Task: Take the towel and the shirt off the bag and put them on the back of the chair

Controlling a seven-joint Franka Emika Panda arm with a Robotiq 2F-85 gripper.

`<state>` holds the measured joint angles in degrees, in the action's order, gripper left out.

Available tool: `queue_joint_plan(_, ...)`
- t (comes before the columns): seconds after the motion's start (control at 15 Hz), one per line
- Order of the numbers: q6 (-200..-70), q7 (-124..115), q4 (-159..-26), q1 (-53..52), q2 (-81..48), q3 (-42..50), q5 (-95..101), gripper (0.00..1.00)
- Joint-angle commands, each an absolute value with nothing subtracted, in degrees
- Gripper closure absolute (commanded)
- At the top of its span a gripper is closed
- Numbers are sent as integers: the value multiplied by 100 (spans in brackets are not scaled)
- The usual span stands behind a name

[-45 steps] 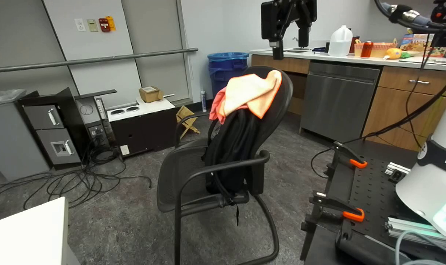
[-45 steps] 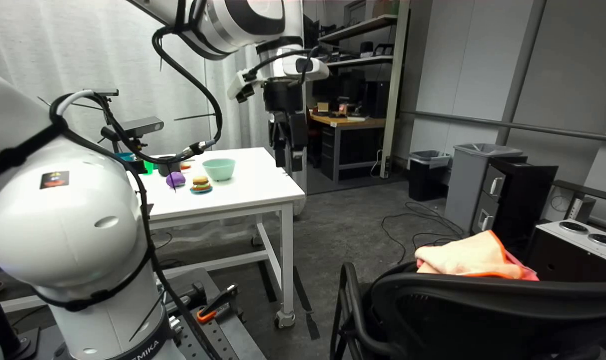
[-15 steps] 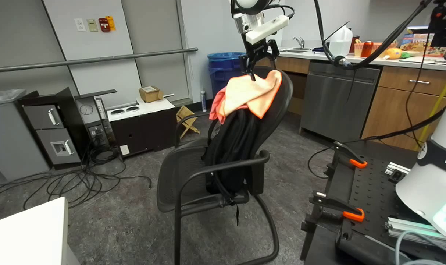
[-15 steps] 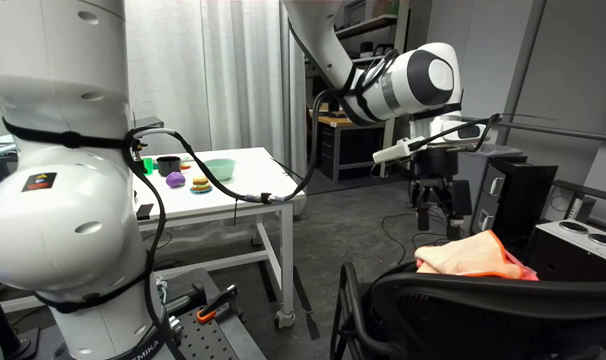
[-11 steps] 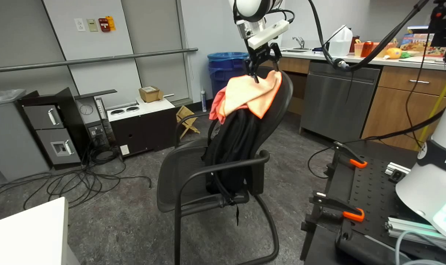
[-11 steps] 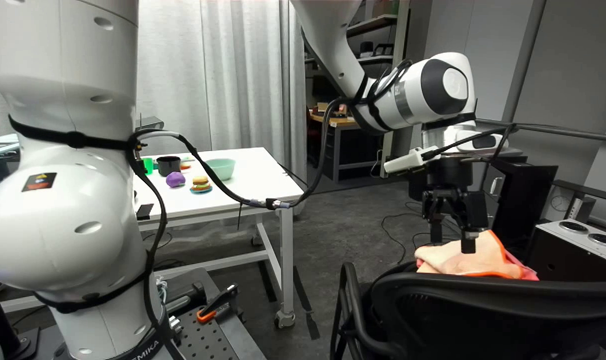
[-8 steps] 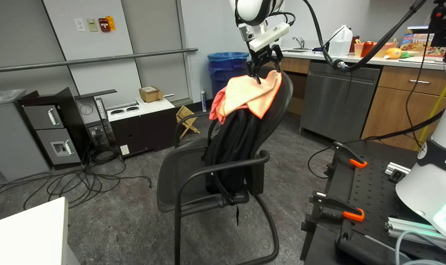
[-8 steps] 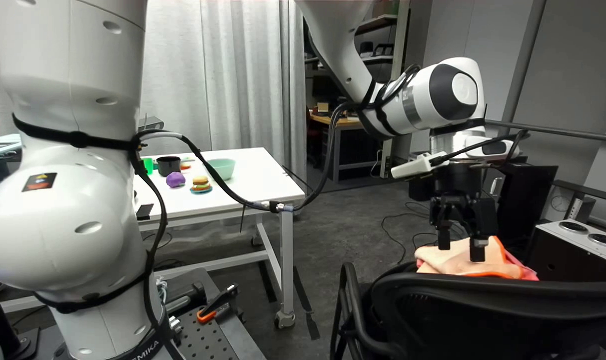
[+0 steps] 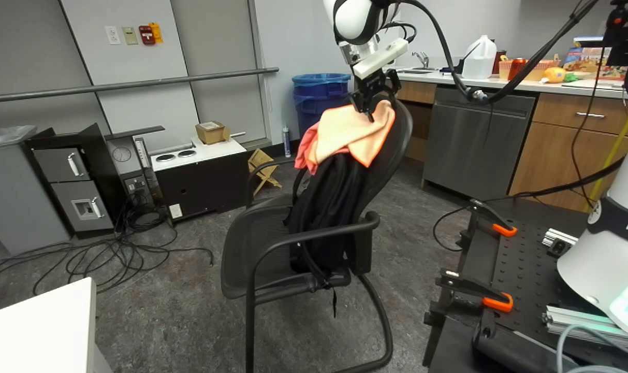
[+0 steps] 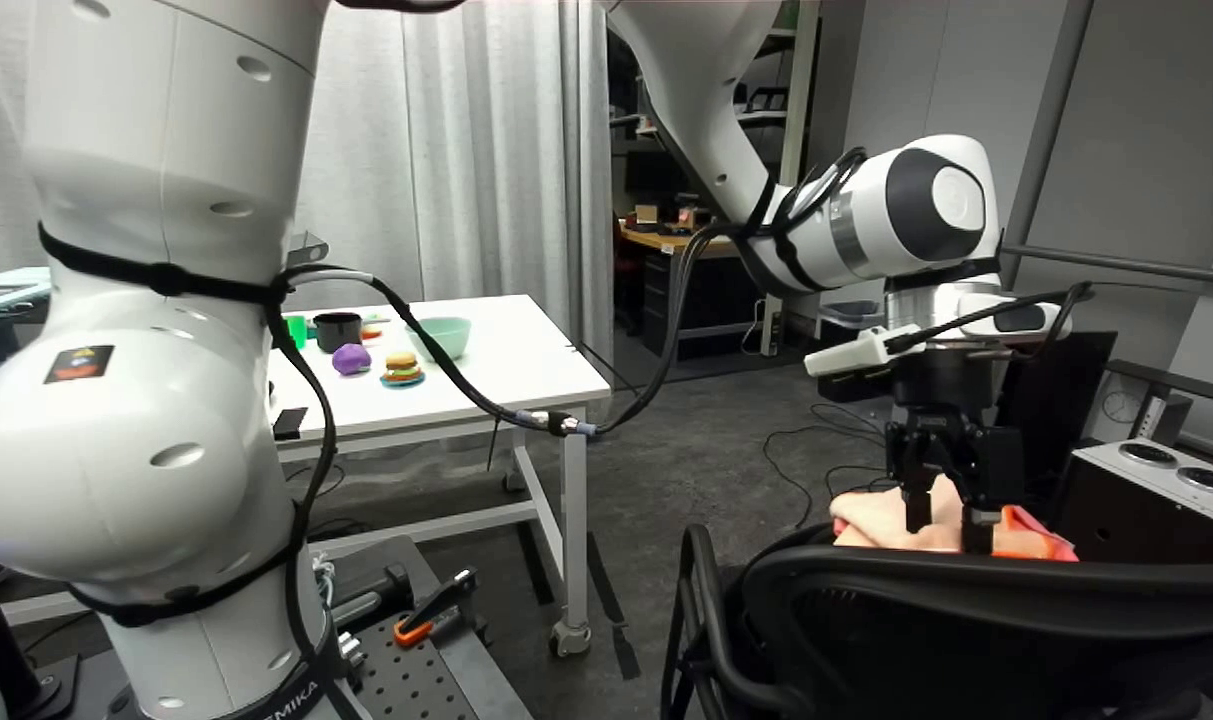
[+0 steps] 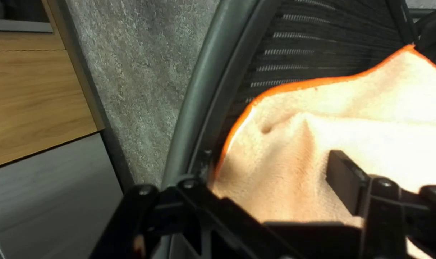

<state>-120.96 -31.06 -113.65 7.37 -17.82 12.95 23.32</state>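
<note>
A peach towel (image 9: 345, 127) with an orange edge hangs over the top of the black bag (image 9: 326, 207) and against the chair's back. A pinkish-red cloth (image 9: 307, 150), maybe the shirt, shows beneath its side. The bag leans on the backrest of the black chair (image 9: 251, 243). My gripper (image 10: 948, 522) points down at the towel near the top of the backrest. In the wrist view the gripper (image 11: 275, 171) is open, with the towel (image 11: 293, 154) between and below its fingers. One finger is near the towel's orange edge, beside the chair frame (image 11: 198, 93). Contact is unclear.
The curved armrest (image 9: 319, 235) and backrest rim (image 10: 966, 575) stand close by. A white table (image 10: 506, 370) with a bowl and toy food stands to one side. A counter (image 9: 500, 85) and blue bin (image 9: 321, 93) are behind the chair. Cables (image 9: 122, 259) lie on the floor.
My gripper has swung over to the chair and come down to the towel, lowering further over the last second. It is starting to close. Chair and bag have not moved.
</note>
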Motion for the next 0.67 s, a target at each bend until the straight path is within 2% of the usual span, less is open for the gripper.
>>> queue_joint_plan(0.0,-12157,-3225,-11188,649,-1938,1401,2431,51)
queue_joint_plan(0.4,-12081,-3186,-11136,629,-1935,1391,2404,96)
queue_joint_plan(0.47,-12068,-3176,-11130,625,-1919,1387,2396,100)
queue_joint_plan(0.6,-11966,-3079,-11093,620,-1839,1366,2347,100)
